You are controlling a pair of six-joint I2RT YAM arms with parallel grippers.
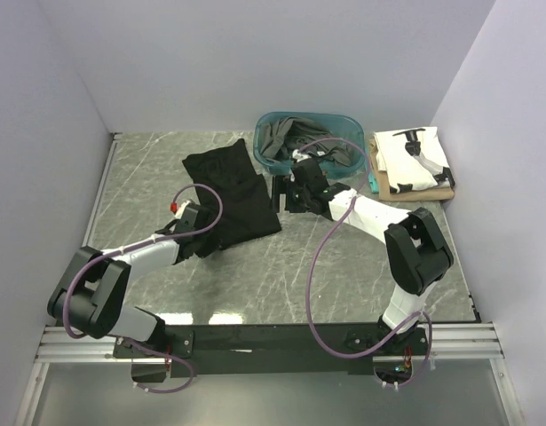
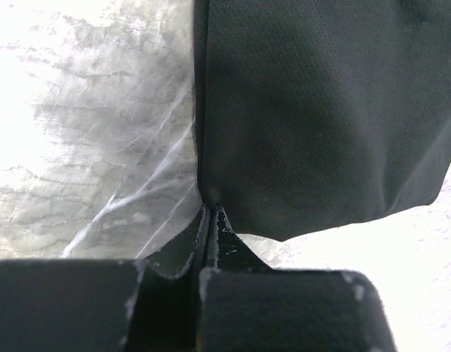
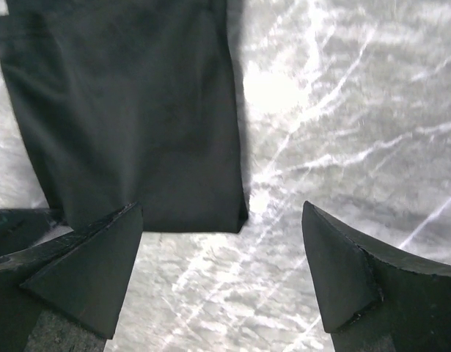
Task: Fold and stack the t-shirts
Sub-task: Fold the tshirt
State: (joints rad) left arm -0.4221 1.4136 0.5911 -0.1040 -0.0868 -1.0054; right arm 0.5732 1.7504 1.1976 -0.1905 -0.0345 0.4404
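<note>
While the overhead camera takes in the whole table point(image 1: 264, 275), only the wrist cameras settle how each claw stands. From above, the black t-shirt point(image 1: 228, 195) lies on the grey marbled top, left of centre. Both arms reach in to it, the left one at its near left corner and the right one at its right edge.

That view alone shows the teal tub point(image 1: 348, 118) behind the shirt, with dark grey t-shirts point(image 1: 274, 138) heaped inside. Well apart at the far right, the white t-shirt point(image 1: 415, 158) lies folded on top of a tan t-shirt point(image 1: 446, 192), of which only a strip shows.

The left wrist camera gives what the overhead cannot. The left claw point(image 2: 210, 213) is pressed together, its tips pinching the hem of the black cloth where the edge puckers slightly.

The right wrist camera shows the right claw point(image 3: 219, 220) spread wide, one finger point(image 3: 93, 271) to each side, gripping nothing. It hangs over bare marble just beside the shirt's squared, folded corner. It does not touch the tabletop.

The white shirt carries black print, too small from above to read as words.
</note>
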